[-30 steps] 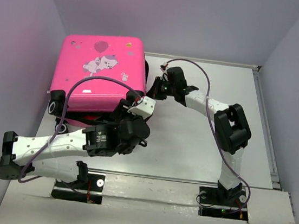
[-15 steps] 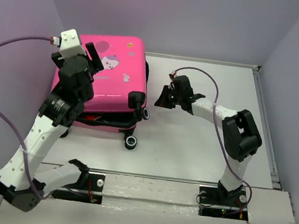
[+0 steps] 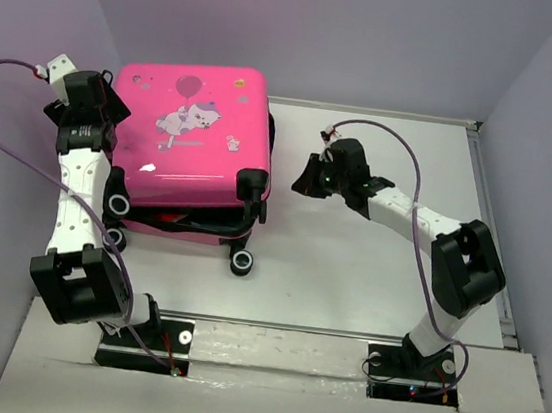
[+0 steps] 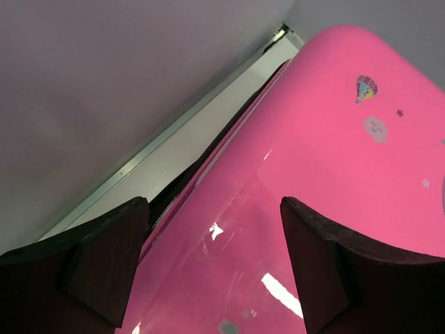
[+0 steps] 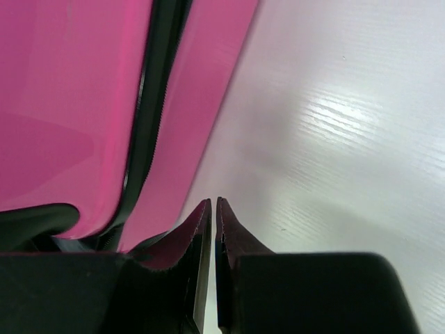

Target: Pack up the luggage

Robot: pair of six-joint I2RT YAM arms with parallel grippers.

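Luggage [image 3: 188, 145] sits far-left on worktop [image 3: 369, 268], lid down, but near edge gapes and looks unzipped. Left tool [image 3: 100, 107] spread wide over lid's left edge, holding nothing. Right tool [image 3: 305, 178] pinched closed, empty, just beside the right side. Zipping likely remains.

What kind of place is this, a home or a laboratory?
Probably a robot lab cell: left arm and right arm bolted to a white table, plain walls around it, one pink suitcase.
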